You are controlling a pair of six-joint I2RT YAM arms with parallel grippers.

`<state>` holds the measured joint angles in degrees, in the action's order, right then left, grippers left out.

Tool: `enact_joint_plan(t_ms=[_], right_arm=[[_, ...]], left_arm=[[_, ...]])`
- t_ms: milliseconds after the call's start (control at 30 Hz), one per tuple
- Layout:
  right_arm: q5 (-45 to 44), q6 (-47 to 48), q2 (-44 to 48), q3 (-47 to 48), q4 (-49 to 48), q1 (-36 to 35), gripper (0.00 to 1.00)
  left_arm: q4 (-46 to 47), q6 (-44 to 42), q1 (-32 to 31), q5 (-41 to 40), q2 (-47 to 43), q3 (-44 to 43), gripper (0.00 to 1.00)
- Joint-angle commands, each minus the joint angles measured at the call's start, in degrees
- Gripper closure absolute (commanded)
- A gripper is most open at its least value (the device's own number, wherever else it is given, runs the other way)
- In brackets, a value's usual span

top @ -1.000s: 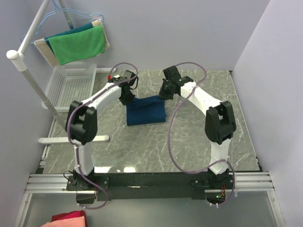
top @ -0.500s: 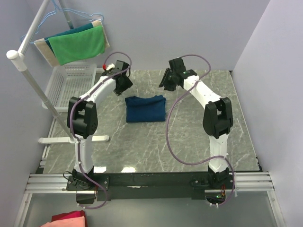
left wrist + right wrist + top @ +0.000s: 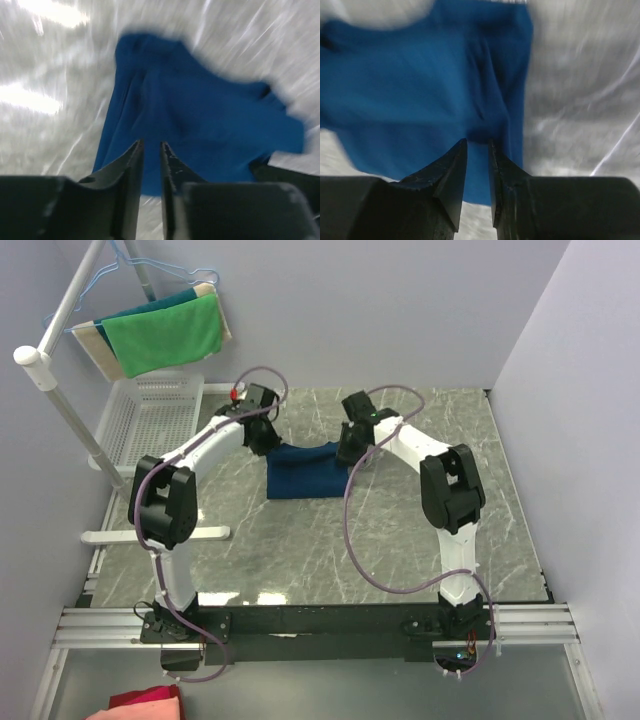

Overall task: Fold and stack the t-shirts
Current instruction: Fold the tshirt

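Marble table [image 3: 400, 530]; folded navy t-shirt [image 3: 305, 475]; left pincer [image 3: 150, 145], right pincer [image 3: 477, 142] narrowly parted over it; grip unclear.

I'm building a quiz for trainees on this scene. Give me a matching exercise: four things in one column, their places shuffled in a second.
1. navy t-shirt
2. green cloth
3. white basket
4. red cloth

A. hanging on the rack, top left
B. bottom left corner of the view
C. middle of the marble table
D. beside the table's far left edge

Pairs: 1-C, 2-A, 3-D, 4-B
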<state>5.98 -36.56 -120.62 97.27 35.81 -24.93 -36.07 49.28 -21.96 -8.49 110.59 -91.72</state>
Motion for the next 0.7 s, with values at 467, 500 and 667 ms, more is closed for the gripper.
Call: enact_joint_plan(t_ms=[467, 500, 667], right_arm=[[2.55, 0.52, -5.76, 7.04, 0.58, -2.23, 0.74], [2.55, 0.35, -7.07, 7.83, 0.40, -2.23, 0.74], [1.15, 0.43, -10.95, 15.73, 2.06, -2.14, 0.75]], left_arm=[[-5.41, 0.73, -5.73, 2.52, 9.02, -3.36, 0.92], [-5.58, 0.65, -5.47, 2.25, 9.73, -4.33, 0.91], [-7.61, 2.14, -4.15, -2.40, 13.16, -10.48, 0.91]])
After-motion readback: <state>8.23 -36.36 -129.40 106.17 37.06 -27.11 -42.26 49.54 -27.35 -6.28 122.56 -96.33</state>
